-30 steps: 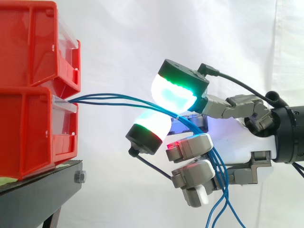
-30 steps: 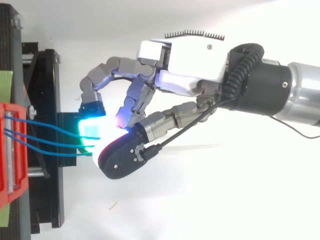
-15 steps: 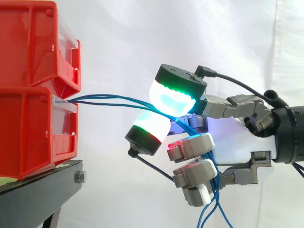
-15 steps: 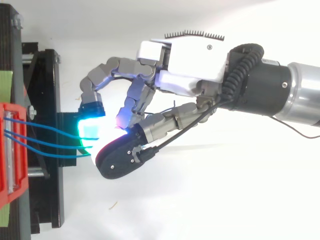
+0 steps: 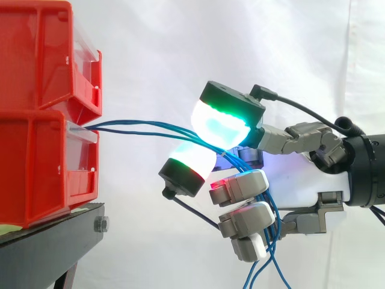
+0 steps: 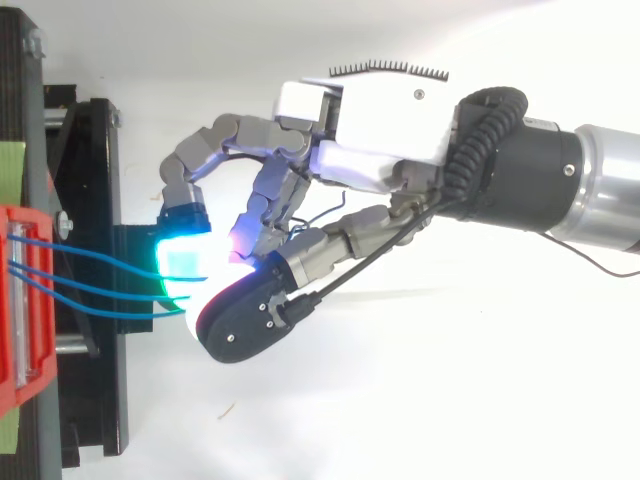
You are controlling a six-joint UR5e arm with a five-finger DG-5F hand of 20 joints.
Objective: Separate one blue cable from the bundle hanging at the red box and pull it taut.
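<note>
Three thin blue cables [image 5: 144,127] come out of the lower red box [image 5: 36,168] and run right in a shallow arc. They converge between two glowing pads of my hand [image 5: 301,174]: a cyan-green fingertip [image 5: 221,123] above and a white one [image 5: 191,161] below. The two pads close on the strands together. Behind the other curled fingers the cables hang down loose [image 5: 272,238]. From above, the cables [image 6: 100,268] cross from the red box [image 6: 15,300] to my hand [image 6: 370,120]. I cannot tell whether one strand is apart from the rest.
A second red box [image 5: 36,54] is stacked on the lower one. Both rest on a black stand [image 5: 54,241] at the left, seen from above as a black frame [image 6: 95,200]. A white curtain [image 5: 180,36] is behind.
The upper pad has shifted slightly to the right along the cables. The loose cable ends below the hand have swung inward to the left. The arm has barely moved.
</note>
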